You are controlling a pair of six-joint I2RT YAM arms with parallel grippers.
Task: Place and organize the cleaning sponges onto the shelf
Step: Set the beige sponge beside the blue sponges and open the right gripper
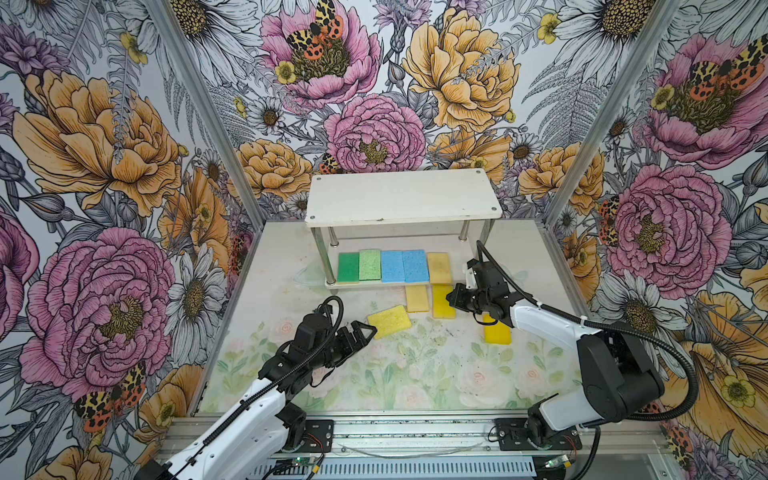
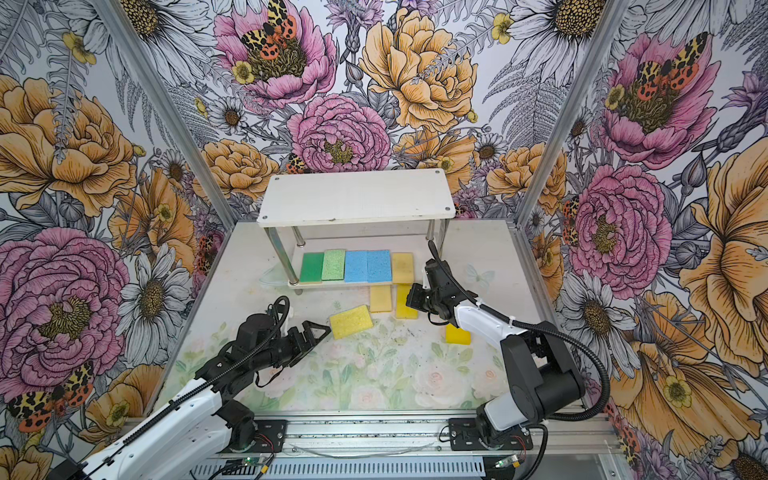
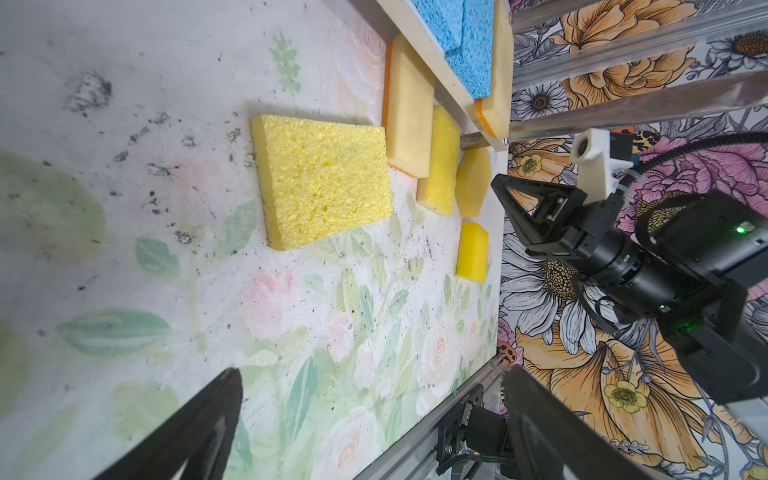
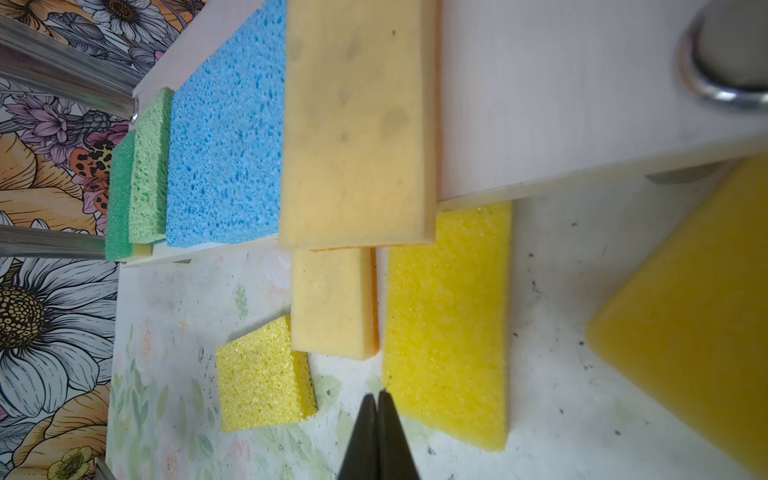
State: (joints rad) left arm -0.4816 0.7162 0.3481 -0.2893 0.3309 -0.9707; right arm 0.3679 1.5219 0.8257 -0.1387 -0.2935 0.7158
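Ten sponges are due on the shelf (image 1: 403,197): five shelved, five loose.

Both top views:
- The shelf stands at the far edge of the table (image 1: 415,374), upper board bare.
- Lower board, left to right, edge to edge: dark green sponge (image 1: 348,268), light green sponge (image 1: 370,264), blue sponges (image 1: 392,266), tan sponge (image 1: 439,268).
- On the table, just before that board's right half: second tan sponge (image 1: 417,298) and coarse yellow sponge (image 1: 441,309), side by side.
- The pale yellow sponge (image 1: 388,321) lies skewed, nearer the middle; the deep yellow sponge (image 1: 497,332) lies toward the right edge.
- The left gripper (image 1: 361,332) hovers just beside the pale yellow sponge.
- The right gripper (image 1: 451,298) is at the coarse yellow sponge's right side.

Left wrist view: the fingers are spread wide and empty, with the pale yellow sponge ahead, untouched. A fifth loose sponge (image 3: 473,183) shows by the shelf's right front corner.

Right wrist view: the jaws are pressed together with nothing between them, tips at the coarse yellow sponge's near corner. Contact cannot be told.

Step in hand, by judgement: approach to the next pick, task about half done. The next move calls for the left jaws to straddle the pale yellow sponge across its narrow width. The right gripper must open before taking anything.
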